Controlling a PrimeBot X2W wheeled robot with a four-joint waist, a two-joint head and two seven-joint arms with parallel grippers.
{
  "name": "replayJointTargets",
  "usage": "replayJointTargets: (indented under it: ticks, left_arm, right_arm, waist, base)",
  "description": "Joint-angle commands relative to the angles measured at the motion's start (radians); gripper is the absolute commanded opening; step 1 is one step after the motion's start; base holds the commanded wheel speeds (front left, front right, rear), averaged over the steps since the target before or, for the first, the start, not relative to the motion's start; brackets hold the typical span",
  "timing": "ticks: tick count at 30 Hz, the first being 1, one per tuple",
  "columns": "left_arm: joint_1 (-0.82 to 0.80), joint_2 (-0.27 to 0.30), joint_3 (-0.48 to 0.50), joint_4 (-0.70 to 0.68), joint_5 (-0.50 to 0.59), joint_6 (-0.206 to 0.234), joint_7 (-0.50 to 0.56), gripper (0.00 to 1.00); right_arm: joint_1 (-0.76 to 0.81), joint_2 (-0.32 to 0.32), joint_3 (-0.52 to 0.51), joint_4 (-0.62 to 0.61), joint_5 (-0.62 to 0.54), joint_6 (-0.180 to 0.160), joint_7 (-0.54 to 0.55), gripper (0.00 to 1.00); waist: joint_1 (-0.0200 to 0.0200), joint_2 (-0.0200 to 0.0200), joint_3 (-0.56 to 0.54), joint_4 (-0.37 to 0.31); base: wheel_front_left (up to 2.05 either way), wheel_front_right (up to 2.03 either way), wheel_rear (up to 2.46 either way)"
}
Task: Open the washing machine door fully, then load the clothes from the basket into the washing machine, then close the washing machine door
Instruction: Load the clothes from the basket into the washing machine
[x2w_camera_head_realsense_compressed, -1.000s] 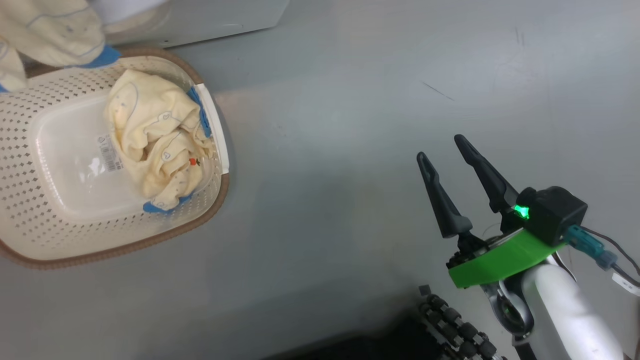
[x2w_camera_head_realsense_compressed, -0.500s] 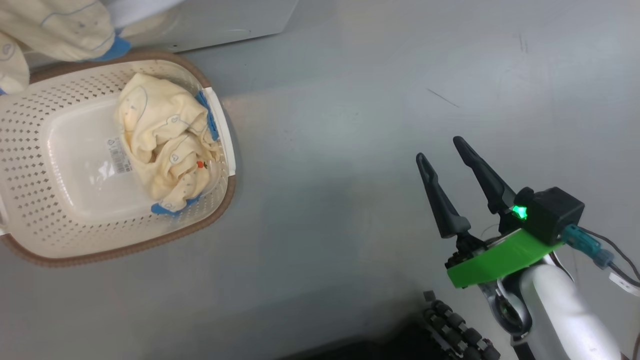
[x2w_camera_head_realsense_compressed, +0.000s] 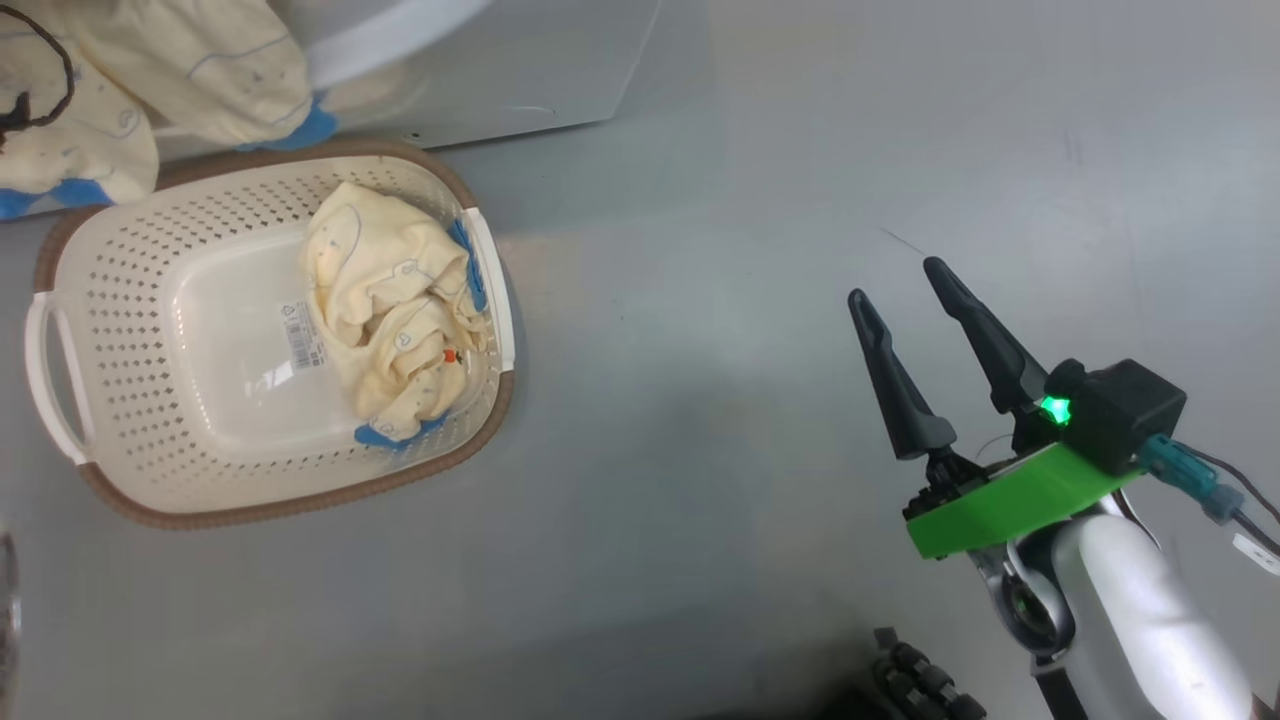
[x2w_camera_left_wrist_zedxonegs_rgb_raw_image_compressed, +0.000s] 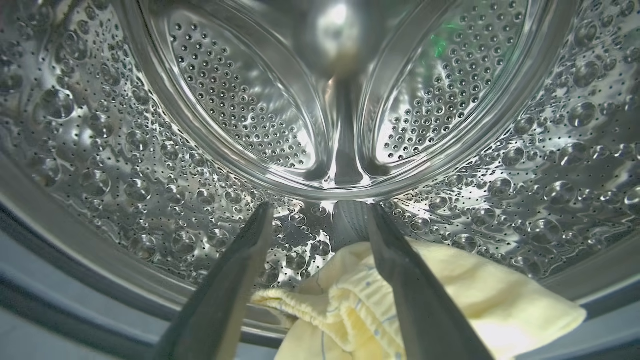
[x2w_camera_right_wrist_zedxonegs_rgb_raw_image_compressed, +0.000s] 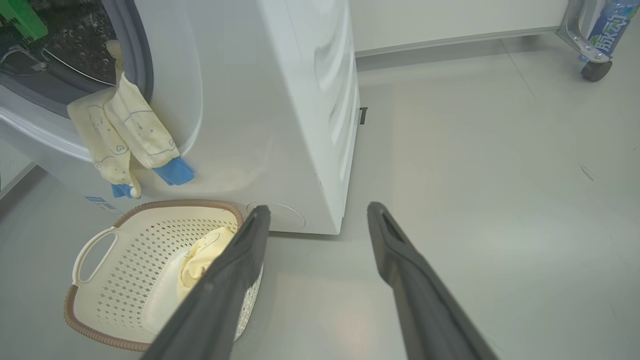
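My left gripper is open inside the washing machine's steel drum, and a cream-yellow garment lies loose under its fingers on the drum's lip. That garment hangs out over the grey seal and down the white washing machine, blue cuffs lowest. On the floor below stands the basket with one crumpled garment at its right end. My right gripper hovers open and holds nothing, over the floor well right of the basket. The washing machine door is out of view.
Grey floor stretches to the right of the machine. A metal cart leg with a caster and a blue bottle stand far off by the wall. My base's dark tracks show below the right arm.
The head camera has turned, so the basket and machine sit farther right in the picture. My left gripper has opened off the garment. The right gripper keeps the same open pose.
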Motion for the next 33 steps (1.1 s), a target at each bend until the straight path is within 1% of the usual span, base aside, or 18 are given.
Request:
replayJointTargets:
  ticks: [1, 7, 8, 15, 19, 26, 28, 33]
  left_arm:
    - [0.005, 0.039, 0.022, -0.029, -0.014, -0.001, -0.012, 1.0]
    - [0.078, 0.033, 0.028, -0.048, -0.028, -0.012, -0.018, 1.0]
    - [0.101, 0.025, 0.038, -0.058, -0.042, -0.017, -0.019, 1.0]
    - [0.196, -0.002, 0.039, -0.155, -0.042, -0.024, -0.02, 1.0]
    - [0.292, -0.017, 0.054, -0.251, -0.043, -0.026, -0.02, 1.0]
    - [0.54, -0.027, 0.09, -0.449, -0.04, -0.026, -0.02, 1.0]
    - [0.611, -0.029, 0.1, -0.512, -0.037, -0.02, -0.02, 1.0]
    - [0.784, -0.032, 0.138, -0.655, -0.037, 0.012, -0.02, 1.0]
  right_arm:
    - [0.0, -0.014, 0.005, -0.025, 0.007, 0.0, -0.01, 1.0]
    - [-0.01, -0.022, -0.008, -0.022, 0.006, 0.0, -0.01, 1.0]
    - [-0.012, -0.023, -0.016, -0.024, 0.007, 0.0, -0.01, 1.0]
    - [-0.013, -0.025, -0.037, -0.033, 0.005, 0.0, -0.01, 1.0]
    - [-0.006, -0.026, -0.045, -0.033, 0.005, 0.0, -0.01, 1.0]
    - [0.026, -0.034, -0.047, -0.035, 0.006, 0.0, -0.01, 1.0]
    - [0.033, -0.036, -0.046, -0.035, 0.007, 0.0, -0.01, 1.0]
    - [0.043, -0.037, -0.039, -0.035, 0.008, 0.0, -0.01, 1.0]
  waist:
    - [0.0001, -0.0001, -0.015, 0.014]
    - [0.0001, -0.0001, -0.057, 0.04]
    - [0.0001, -0.0001, -0.067, 0.05]
    - [0.0001, -0.0001, -0.098, 0.081]
    - [0.0001, -0.0001, -0.134, 0.097]
    - [0.0001, -0.0001, -0.191, 0.112]
    - [0.0001, -0.0001, -0.202, 0.116]
    - [0.0001, -0.0001, -0.219, 0.116]
  base:
    - [0.0, 0.0, 0.0]
    - [0.0, 0.0, 0.0]
    - [0.0, 0.0, 0.0]
    - [0.0, 0.0, 0.0]
    - [0.0, 0.0, 0.0]
    - [0.0, 0.0, 0.0]
    - [0.0, 0.0, 0.0]
    - [0.0, 0.0, 0.0]
